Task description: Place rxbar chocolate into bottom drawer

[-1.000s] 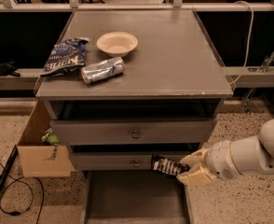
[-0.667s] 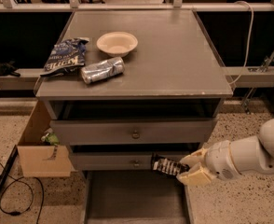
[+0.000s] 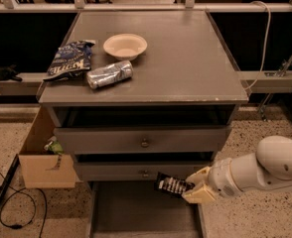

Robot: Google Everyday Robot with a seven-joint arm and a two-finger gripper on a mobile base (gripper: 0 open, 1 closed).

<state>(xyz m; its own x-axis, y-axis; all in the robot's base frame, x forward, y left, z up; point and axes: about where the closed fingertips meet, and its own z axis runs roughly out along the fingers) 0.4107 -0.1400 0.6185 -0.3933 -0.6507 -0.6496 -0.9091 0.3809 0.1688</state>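
Bottom drawer (image 3: 136,214) is pulled open. Pincer (image 3: 191,186) is clenched on the right end of the chocolate bar (image 3: 172,185), holding it above the drawer's rear, in front of the middle drawer (image 3: 136,171). Further back on the desk (image 3: 185,58): can (image 3: 109,74), chip bag (image 3: 69,61), bowl (image 3: 125,45).
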